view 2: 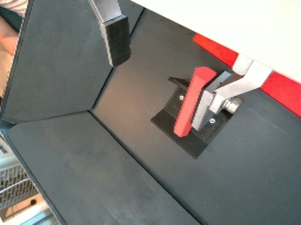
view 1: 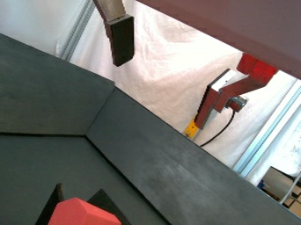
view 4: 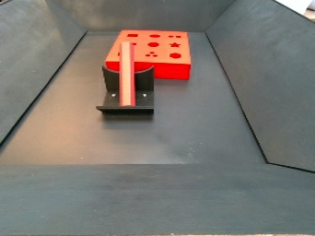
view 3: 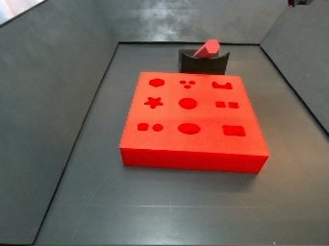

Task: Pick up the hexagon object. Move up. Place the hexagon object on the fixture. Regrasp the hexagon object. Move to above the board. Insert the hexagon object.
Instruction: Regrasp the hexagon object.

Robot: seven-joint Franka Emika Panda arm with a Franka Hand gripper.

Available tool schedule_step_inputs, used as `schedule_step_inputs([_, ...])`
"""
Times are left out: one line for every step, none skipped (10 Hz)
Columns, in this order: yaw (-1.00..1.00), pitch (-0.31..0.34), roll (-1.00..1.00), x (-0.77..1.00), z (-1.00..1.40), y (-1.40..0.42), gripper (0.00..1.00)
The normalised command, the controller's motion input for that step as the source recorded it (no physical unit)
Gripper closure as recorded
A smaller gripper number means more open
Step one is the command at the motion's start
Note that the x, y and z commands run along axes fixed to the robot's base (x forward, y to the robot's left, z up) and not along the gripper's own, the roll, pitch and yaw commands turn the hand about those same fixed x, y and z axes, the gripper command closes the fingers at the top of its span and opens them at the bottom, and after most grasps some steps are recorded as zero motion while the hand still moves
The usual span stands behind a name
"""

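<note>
We see the long slim red hexagon rod lying propped on the dark notched fixture, at 6 o'clock from the flat red board, while the pincer, fingers apart and empty, hovers above; regrasp and insertion remain.

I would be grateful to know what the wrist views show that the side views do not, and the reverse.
Only the wrist views show the claw, open, its fingers spread wide apart above the fixture. Only the side views show the top of the board with its grid of shaped holes. A wrist view and both side views share the hexagon object lying on the fixture, not touched by the claw.
</note>
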Motion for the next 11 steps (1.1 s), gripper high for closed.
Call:
schedule_step_inputs([0.20, 0.042, 0.16, 0.09, -0.01, -0.05, 0.00])
schedule_step_inputs([0.22, 0.133, 0.19, 0.04, -1.00, 0.04, 0.00])
schedule_step_inputs([0.21, 0.121, 0.19, 0.04, -1.00, 0.04, 0.00])
schedule_step_inputs([0.21, 0.075, 0.18, 0.05, -1.00, 0.04, 0.00])
schedule_step_inputs([0.20, 0.028, 0.16, 0.07, -1.00, 0.03, 0.00])
schedule_step_inputs([0.19, -0.017, 0.12, 0.08, -1.00, 0.03, 0.00])
schedule_step_inputs([0.16, -0.053, 0.11, 0.09, -1.00, 0.03, 0.00])
schedule_step_inputs([0.14, -0.083, 0.09, 0.10, -1.00, 0.02, 0.00])
schedule_step_inputs([0.11, -0.101, 0.09, 0.11, -1.00, 0.02, 0.00])
schedule_step_inputs([0.06, -0.105, 0.08, 0.12, -1.00, 0.02, 0.00])
schedule_step_inputs([0.03, -0.099, 0.09, 0.13, -0.98, 0.01, 0.00])
